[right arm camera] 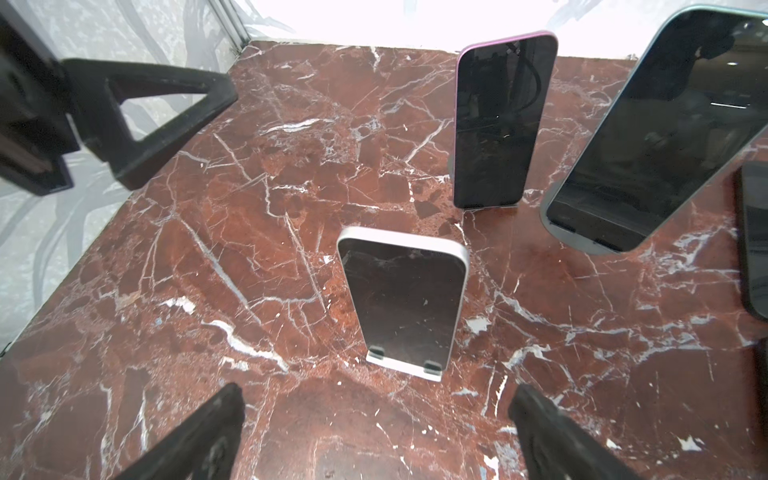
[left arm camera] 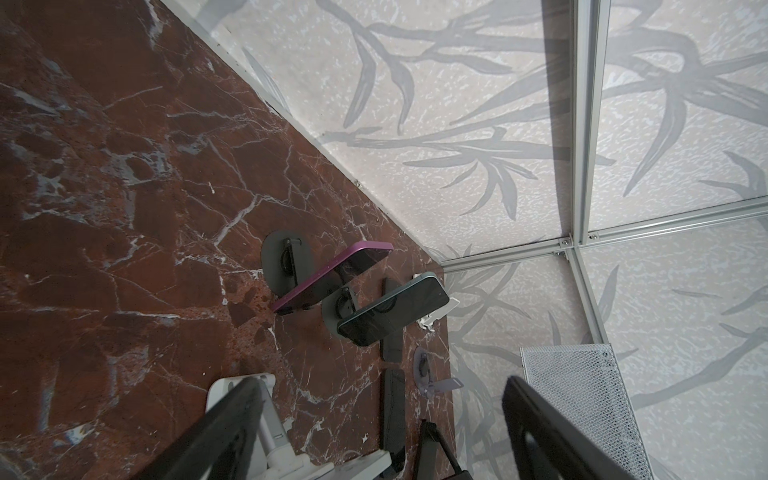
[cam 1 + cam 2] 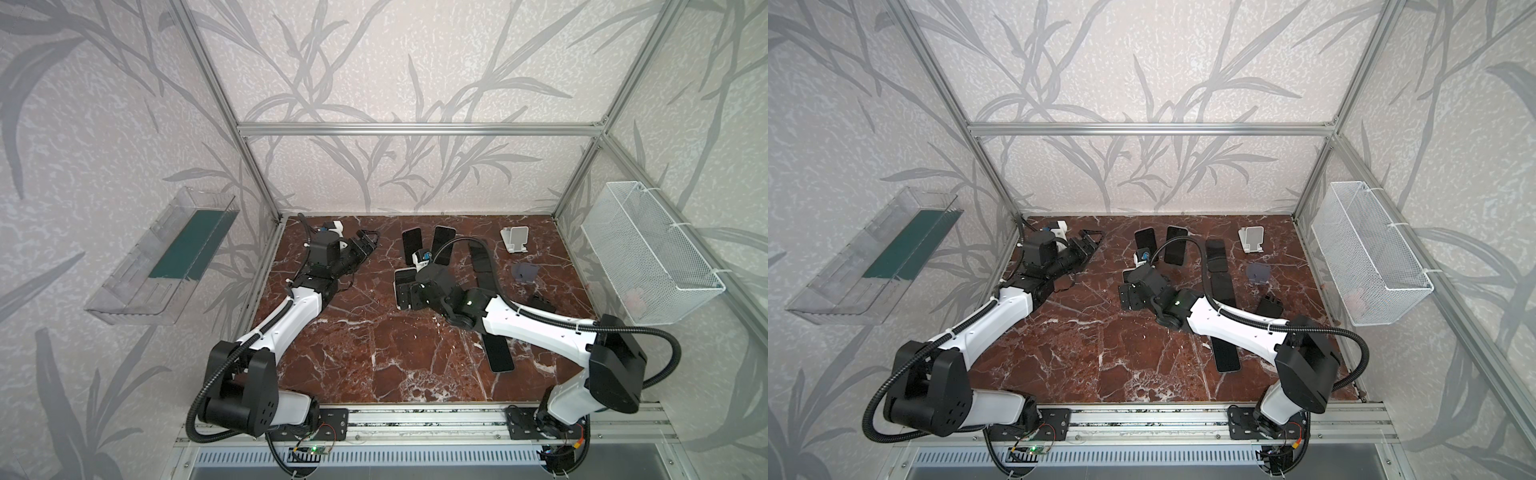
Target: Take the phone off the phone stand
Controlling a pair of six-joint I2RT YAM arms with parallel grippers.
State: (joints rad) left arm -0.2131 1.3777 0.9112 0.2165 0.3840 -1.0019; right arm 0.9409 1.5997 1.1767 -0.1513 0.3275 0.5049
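Observation:
A white-rimmed phone (image 1: 405, 303) leans upright in a white phone stand (image 1: 401, 368), screen towards my right gripper (image 1: 378, 392). That gripper is open, a short way in front of the phone, with nothing between its fingers. In both top views the right wrist hides most of this phone (image 3: 404, 277). Behind it, a pink phone (image 1: 503, 120) and a teal phone (image 1: 665, 124) each lean on a grey stand. My left gripper (image 2: 380, 382) hangs open and empty at the back left (image 3: 365, 245), apart from all the phones.
Several dark phones lie flat on the marble table, among them one (image 3: 482, 262) and another (image 3: 500, 353). An empty white stand (image 3: 515, 239), a grey stand (image 3: 524, 272) and a black one (image 3: 540, 301) sit at the right. A wire basket (image 3: 652, 253) and a clear tray (image 3: 166, 257) hang on the side walls.

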